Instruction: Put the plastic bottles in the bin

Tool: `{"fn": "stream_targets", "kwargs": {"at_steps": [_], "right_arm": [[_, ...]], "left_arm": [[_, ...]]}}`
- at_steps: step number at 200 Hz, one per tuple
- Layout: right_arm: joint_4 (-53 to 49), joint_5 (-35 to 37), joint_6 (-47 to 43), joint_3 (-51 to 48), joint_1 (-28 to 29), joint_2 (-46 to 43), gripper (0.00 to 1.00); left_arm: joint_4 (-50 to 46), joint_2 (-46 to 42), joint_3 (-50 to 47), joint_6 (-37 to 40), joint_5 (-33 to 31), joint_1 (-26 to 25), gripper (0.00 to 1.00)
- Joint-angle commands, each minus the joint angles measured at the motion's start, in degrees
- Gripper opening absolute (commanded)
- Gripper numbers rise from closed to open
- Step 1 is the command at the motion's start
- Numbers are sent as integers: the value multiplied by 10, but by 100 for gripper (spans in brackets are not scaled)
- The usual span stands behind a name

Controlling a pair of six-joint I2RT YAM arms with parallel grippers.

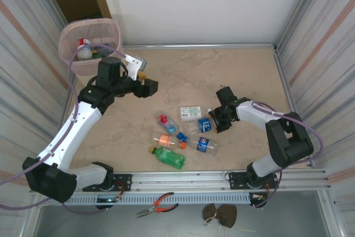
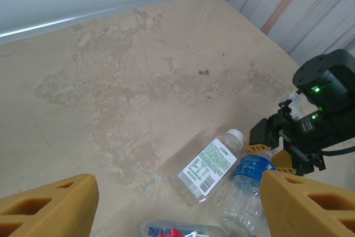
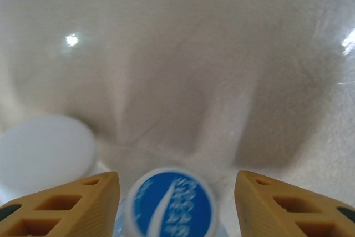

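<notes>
The right gripper (image 3: 176, 180) stands open astride a blue-capped bottle (image 3: 171, 208) at lower centre. The left gripper (image 1: 145, 84) spreads wide, empty, centre-left. Loose bottles (image 1: 169, 157) lie mid-frame, and the bin (image 1: 66, 54) is upper left.

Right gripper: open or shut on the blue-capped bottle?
Open: the right gripper has fingers spread, with gaps either side of the blue cap.

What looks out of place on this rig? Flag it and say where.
Red-handled pliers and two brown pouch-like lumps lie on the grey ledge beyond the near edge of the table; neither belongs with the bottle task. The plastic bottles on the table lie on their sides, nothing visibly spilled.
</notes>
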Motion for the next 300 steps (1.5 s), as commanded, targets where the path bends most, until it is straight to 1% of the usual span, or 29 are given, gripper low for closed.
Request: {"fn": "stream_targets", "kwargs": {"at_steps": [1,32,59,71,102,136,147,172,186,198,215,230,254,278,300], "right_arm": [[22,-11,30,-19,-5,6,50],[24,-1,39,-28,-7,-4,46],[15,11,41,-29,-8,-24,34],[2,22,41,-26,-9,-38,32],[-49,57,33,-14,-10,-87,31],[-124,119,-8,14,-9,-157,31],[-139,142,-38,27,-9,-181,32],[-115,207,-159,56,8,-236,33],[-78,237,-246,68,27,-266,32],[-49,248,-314,74,39,-290,32],[-4,231,-394,80,45,-315,32],[41,178,-468,83,45,-337,32],[103,101,-552,88,48,-352,29],[126,53,-622,113,61,-349,23],[149,-33,-700,127,70,-348,23]], "left_arm": [[3,-14,-7,-7,-7,-13,76],[3,-11,-7,-8,-7,-18,76],[14,-6,-5,-11,-1,-18,76],[20,-4,-2,-13,6,-18,75],[23,2,6,8,18,-18,74],[38,7,18,16,44,-18,74],[55,9,19,14,61,-18,74],[106,9,2,8,98,-18,74],[136,8,-8,0,123,-18,74],[169,10,-19,-11,149,-18,74],[215,17,-31,-23,200,-19,74],[233,26,-32,-26,234,-25,74],[247,41,-32,-19,258,-44,75],[240,55,-21,0,287,-68,78],[228,69,-7,15,311,-86,81]]}}
